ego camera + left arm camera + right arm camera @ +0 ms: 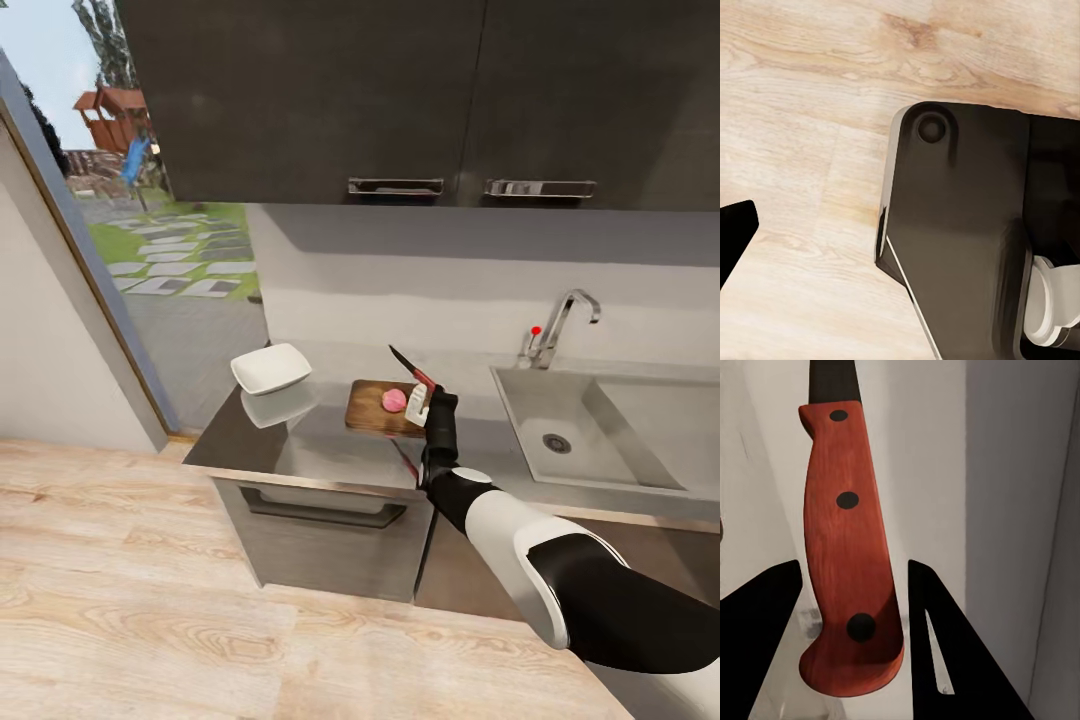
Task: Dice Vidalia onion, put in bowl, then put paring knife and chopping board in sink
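Note:
My right gripper (pixel 421 402) is shut on the reddish handle of the paring knife (pixel 408 365). Its dark blade points up and to the left above the chopping board (pixel 366 409). The right wrist view shows the paring knife's handle (pixel 849 547) upright between the two dark fingers of the right gripper (pixel 853 566). The pinkish Vidalia onion (pixel 394 400) lies whole on the board, just left of the gripper. The white bowl (pixel 271 368) stands on the countertop (pixel 330 455) left of the board. The sink (pixel 530 415) is to the right. My left gripper (pixel 900 247) hangs over the floor, with one finger (pixel 735 234) at the frame edge.
A chrome tap (pixel 558 322) with a red knob stands behind the sink. Dark wall cabinets (pixel 400 100) hang above the counter. An open doorway (pixel 150 250) to a garden lies left of the countertop's end. The robot's dark base (pixel 960 225) sits on the wooden floor (pixel 120 600).

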{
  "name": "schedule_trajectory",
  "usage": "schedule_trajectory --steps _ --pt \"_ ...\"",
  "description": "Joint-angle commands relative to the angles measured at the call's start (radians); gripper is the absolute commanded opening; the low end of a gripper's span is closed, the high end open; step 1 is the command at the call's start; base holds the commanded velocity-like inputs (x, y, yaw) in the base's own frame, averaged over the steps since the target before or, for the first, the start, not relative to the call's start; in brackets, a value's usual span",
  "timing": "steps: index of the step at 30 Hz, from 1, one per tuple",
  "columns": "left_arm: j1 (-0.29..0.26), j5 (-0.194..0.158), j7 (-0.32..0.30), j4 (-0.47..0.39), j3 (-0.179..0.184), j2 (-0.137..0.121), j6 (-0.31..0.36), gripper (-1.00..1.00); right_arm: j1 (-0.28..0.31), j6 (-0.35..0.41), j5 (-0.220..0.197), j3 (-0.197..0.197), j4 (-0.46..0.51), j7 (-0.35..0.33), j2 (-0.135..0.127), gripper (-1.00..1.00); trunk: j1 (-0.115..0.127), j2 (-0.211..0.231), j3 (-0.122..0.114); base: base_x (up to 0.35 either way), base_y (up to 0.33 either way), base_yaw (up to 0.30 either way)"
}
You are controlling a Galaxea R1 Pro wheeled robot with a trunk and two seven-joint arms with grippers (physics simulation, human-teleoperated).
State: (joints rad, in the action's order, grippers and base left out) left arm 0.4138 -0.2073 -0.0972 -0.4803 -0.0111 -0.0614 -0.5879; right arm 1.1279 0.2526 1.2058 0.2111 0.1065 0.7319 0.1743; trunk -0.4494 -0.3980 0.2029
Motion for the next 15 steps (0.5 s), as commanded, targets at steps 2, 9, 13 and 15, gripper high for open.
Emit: schedule_trajectory --steps 2,9,13,15 --pt "0.000 -0.011 -0.010 -0.001 -0.001 0.000 0.000 1.00 0.001 0.010 0.000 0.008 -0.002 0.003 0.000 -1.00 -0.001 -0.002 0.002 0.018 0.004 0.000" --pt "0.000 -0.011 -0.010 -0.001 -0.001 0.000 0.000 1.00 0.001 0.010 0.000 0.008 -0.013 0.003 0.000 -1.00 -0.001 -0.002 0.002 0.090 0.063 0.000" --pt "0.000 -0.010 -0.010 -0.001 -0.001 0.000 0.000 1.00 0.001 0.010 0.000 0.008 -0.015 0.003 0.000 -1.00 -0.001 -0.002 0.002 0.102 0.076 0.000" --pt "0.000 -0.010 -0.010 -0.001 -0.001 0.000 0.000 1.00 0.001 0.010 0.000 0.008 -0.023 0.002 0.000 -1.00 -0.001 -0.002 0.002 0.074 0.049 0.000"
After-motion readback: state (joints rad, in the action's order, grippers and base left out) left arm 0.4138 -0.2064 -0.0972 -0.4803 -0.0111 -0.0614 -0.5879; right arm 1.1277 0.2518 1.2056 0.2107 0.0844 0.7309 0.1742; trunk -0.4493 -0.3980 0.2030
